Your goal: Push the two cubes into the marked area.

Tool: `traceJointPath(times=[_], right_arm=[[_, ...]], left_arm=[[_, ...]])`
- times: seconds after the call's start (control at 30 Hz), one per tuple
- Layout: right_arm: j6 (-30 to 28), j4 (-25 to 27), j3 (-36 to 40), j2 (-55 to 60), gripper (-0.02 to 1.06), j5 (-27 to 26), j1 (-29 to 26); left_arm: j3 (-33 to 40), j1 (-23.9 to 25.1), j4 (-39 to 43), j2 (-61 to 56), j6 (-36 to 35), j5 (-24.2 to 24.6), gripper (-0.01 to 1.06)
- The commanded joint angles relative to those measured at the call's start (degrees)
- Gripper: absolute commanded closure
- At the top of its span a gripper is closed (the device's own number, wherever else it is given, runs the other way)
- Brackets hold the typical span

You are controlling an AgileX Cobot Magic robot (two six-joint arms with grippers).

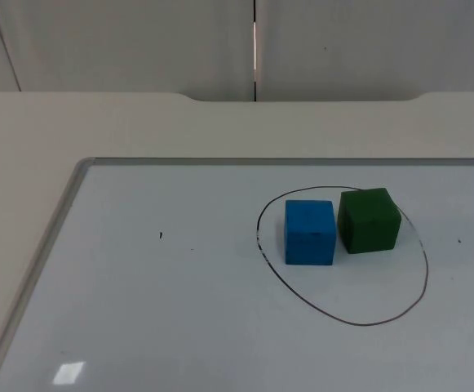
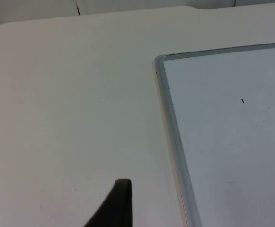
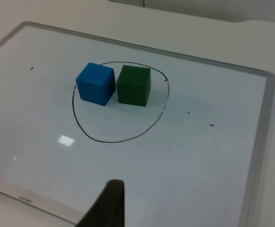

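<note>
A blue cube point(image 1: 309, 233) and a green cube point(image 1: 369, 220) stand side by side, a narrow gap between them, on a whiteboard. Both sit inside a hand-drawn black oval point(image 1: 359, 324), in its far half, with the blue cube close to the line on the left. The right wrist view takes in the same pair: the blue cube point(image 3: 96, 83), the green cube point(image 3: 134, 84) and the oval point(image 3: 113, 141). My right gripper point(image 3: 110, 203) hovers over the board's edge, well away from the cubes. My left gripper point(image 2: 118, 205) waits over bare table beside the board's corner.
The whiteboard has a raised grey frame point(image 1: 57, 220), which also appears in the wrist views point(image 2: 168, 109) point(image 3: 265, 118). White table point(image 1: 139, 122) surrounds it up to the grey partition wall point(image 1: 139, 41). A few small black marks dot the board point(image 1: 161, 235).
</note>
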Motion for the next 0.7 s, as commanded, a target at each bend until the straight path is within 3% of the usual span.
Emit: traceJointPath(times=[0.0,0.67], right_arm=[[-0.21,-0.14,0.2,-0.16,-0.01,-0.66,-0.16],[-0.21,-0.14,0.2,-0.16,-0.01,-0.66,-0.16]], left_arm=[[0.33,0.13,-0.73,-0.16,0.11,-0.54,0.0],[0.33,0.13,-0.73,-0.16,0.11,-0.54,0.0]])
